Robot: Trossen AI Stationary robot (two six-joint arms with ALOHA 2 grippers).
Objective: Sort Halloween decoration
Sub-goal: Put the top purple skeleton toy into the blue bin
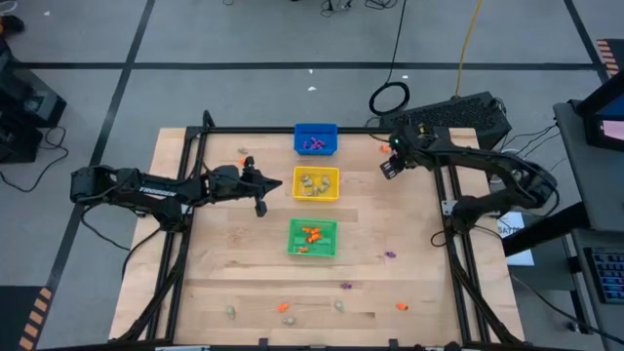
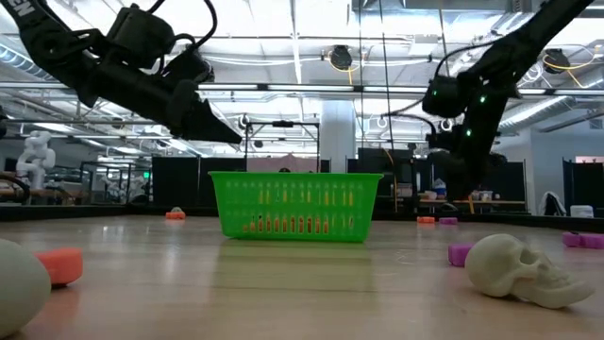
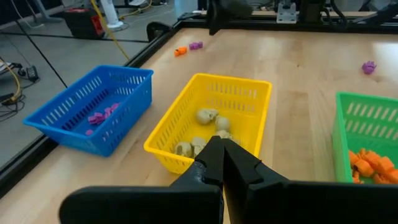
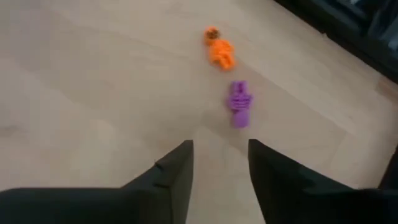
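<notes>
Two tiny trinkets, one purple point(image 4: 239, 102) and one orange point(image 4: 219, 51), lie on the bench point(image 1: 390, 292) just ahead of your right gripper point(image 4: 219, 163), whose fingers stand apart and hold nothing. Your left gripper point(image 3: 222, 163) is pinched tight, empty, beside the yellow bin point(image 3: 249, 99) of pale skulls point(image 3: 207, 116).

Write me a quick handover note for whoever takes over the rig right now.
Left gripper: shut, empty, hovering beside the yellow bin.
Right gripper: open, empty, above a purple trinket and an orange trinket at the table's far right corner.
Done: purple pieces in the blue bin, beige skulls in the yellow bin, orange pieces in the green bin.
Left: those two trinkets, plus loose pieces along the near edge, such as a skull, and a few more by the left arm.
</notes>
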